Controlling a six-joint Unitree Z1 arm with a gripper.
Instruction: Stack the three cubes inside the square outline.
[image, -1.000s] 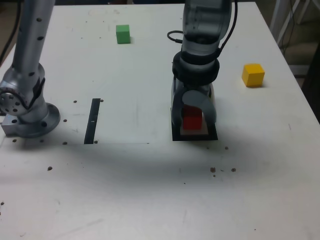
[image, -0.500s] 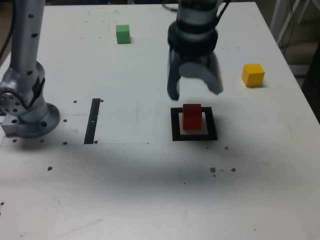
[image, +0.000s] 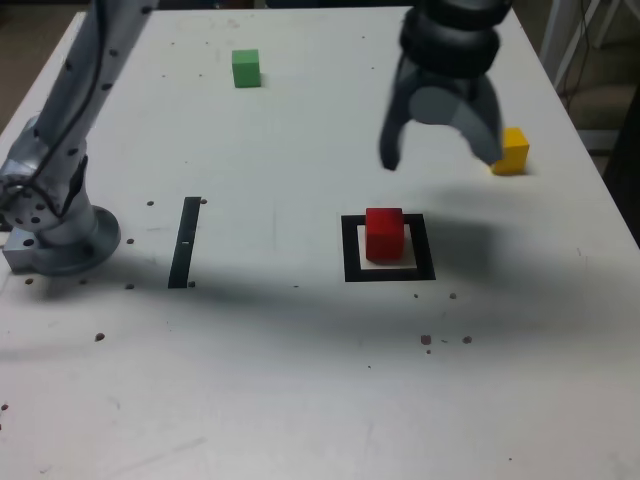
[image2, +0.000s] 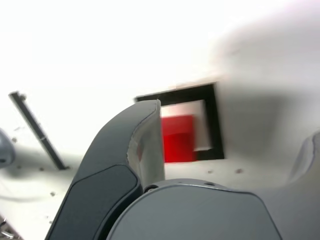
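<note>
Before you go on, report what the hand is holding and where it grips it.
Nothing is held: the hand is open, with bare table between its fingers, and the red cube sits apart below, within the black square.

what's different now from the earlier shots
The gripper, already open around the red cube, has risen off it, then swung toward the exterior view's right, now partly overlapping the yellow cube in that view. The red cube stays inside the square outline; the yellow and green cubes haven't moved.
</note>
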